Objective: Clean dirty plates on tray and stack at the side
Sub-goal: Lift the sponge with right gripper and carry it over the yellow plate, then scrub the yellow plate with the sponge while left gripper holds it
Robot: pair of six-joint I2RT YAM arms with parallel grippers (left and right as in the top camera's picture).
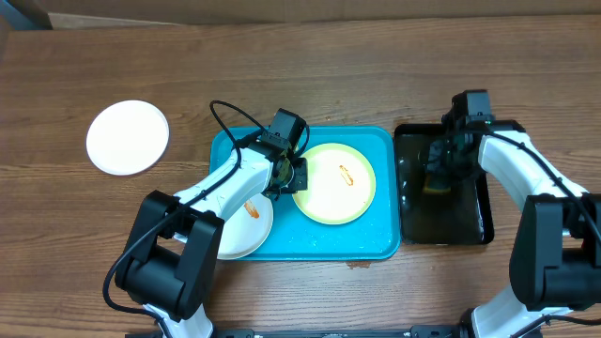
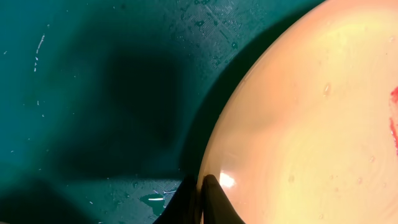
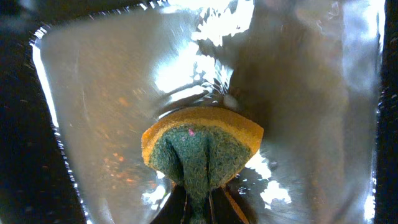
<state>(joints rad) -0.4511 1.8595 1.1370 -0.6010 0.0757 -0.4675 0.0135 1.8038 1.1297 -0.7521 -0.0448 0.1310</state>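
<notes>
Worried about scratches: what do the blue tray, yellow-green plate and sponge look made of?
Blue tray: glossy plastic, probably; fine scuffs and wet sheen. Yellow-green plate: smooth and shiny with a highlight, plastic or glazed ceramic, unclear which. Sponge: yellow foam under a green fibrous scouring layer, wet.

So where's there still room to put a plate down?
Bare wood lies between the lone white plate and the tray, and along the far side of the table. The tray is crowded: yellow plate, smeared white plate, left gripper.

The left arm (image 1: 221, 183) hides much of the smeared white plate (image 1: 252, 230).
</notes>
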